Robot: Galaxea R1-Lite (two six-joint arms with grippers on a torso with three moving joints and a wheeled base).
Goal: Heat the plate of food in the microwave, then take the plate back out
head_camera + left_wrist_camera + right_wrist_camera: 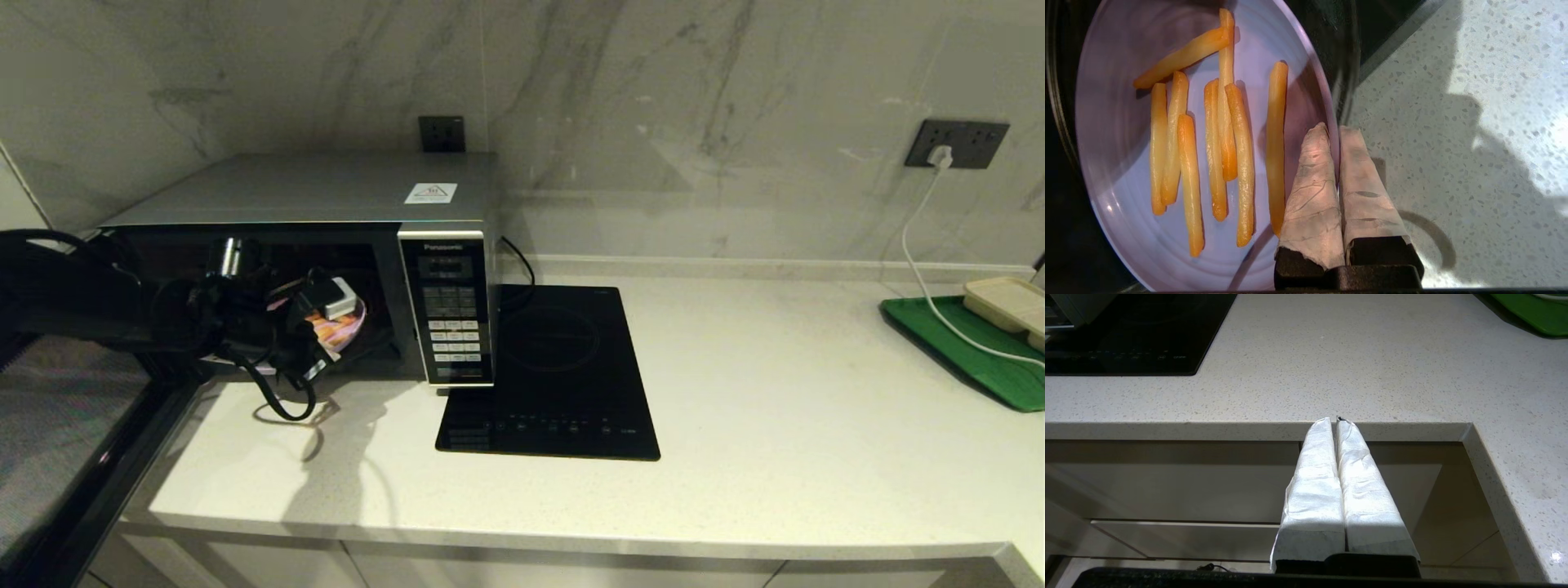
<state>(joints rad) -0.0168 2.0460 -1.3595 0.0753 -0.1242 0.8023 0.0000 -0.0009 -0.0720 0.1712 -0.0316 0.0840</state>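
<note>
The silver microwave [310, 192] stands at the counter's left with its door [65, 441] swung open toward me. My left gripper [336, 304] reaches into the cavity mouth. In the left wrist view the left gripper [1336, 132] is shut on the rim of the lilac plate of food [1114, 134], one finger over the rim and one under it. Several orange-yellow fries [1224, 134] lie on the plate, which shows in the head view as a lilac edge [349, 333] mostly hidden by the arm. My right gripper [1336, 421] hangs shut and empty below the counter's front edge.
A flat black induction cooktop [555, 376] lies right beside the microwave. A green tray [980, 359] with a beige tray [1008, 302] on it sits at the far right. A white cable [922, 245] runs from a wall socket. Speckled counter [1453, 143] lies before the microwave.
</note>
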